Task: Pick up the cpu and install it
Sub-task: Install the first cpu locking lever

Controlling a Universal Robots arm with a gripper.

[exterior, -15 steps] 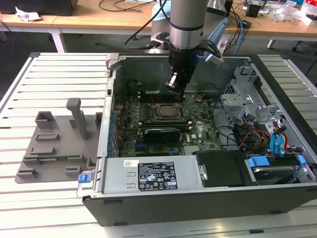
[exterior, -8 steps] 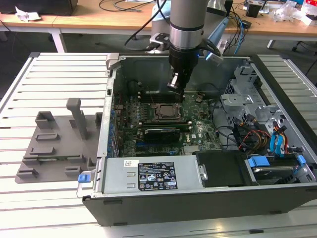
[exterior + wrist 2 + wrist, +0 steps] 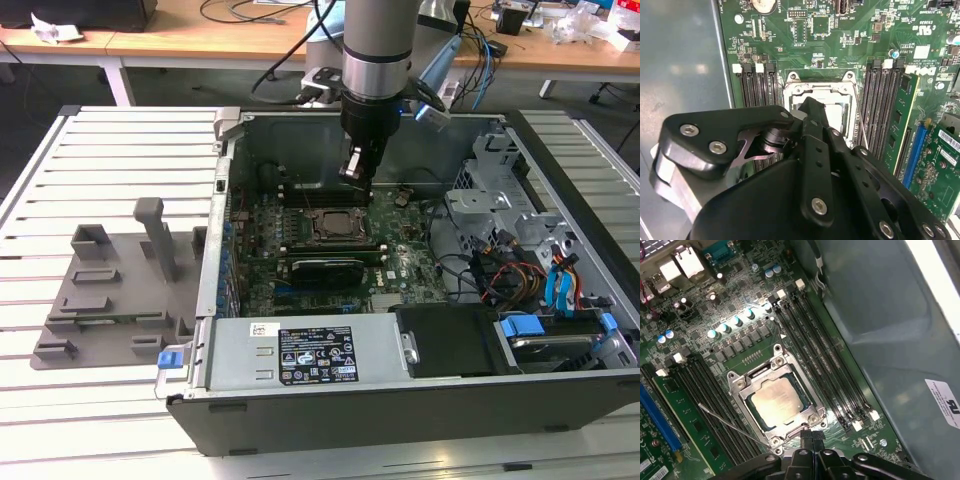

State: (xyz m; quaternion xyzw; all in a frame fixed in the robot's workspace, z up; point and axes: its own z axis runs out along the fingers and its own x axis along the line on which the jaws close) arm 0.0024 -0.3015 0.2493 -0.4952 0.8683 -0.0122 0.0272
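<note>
The tool (image 3: 358,170) hangs inside the open computer case (image 3: 420,400), fingers pressed together and holding nothing, just above the socket frame (image 3: 777,405). The cpu (image 3: 776,400) lies seated in that frame (silvery top up), memory slots (image 3: 825,375) flanking it on the motherboard (image 3: 400,265).

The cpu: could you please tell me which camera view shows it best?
The first wrist view: the cpu lies unobstructed in its socket frame. In the second wrist view the pincer hides most of it. In the exterior view it is just a small square.
</note>
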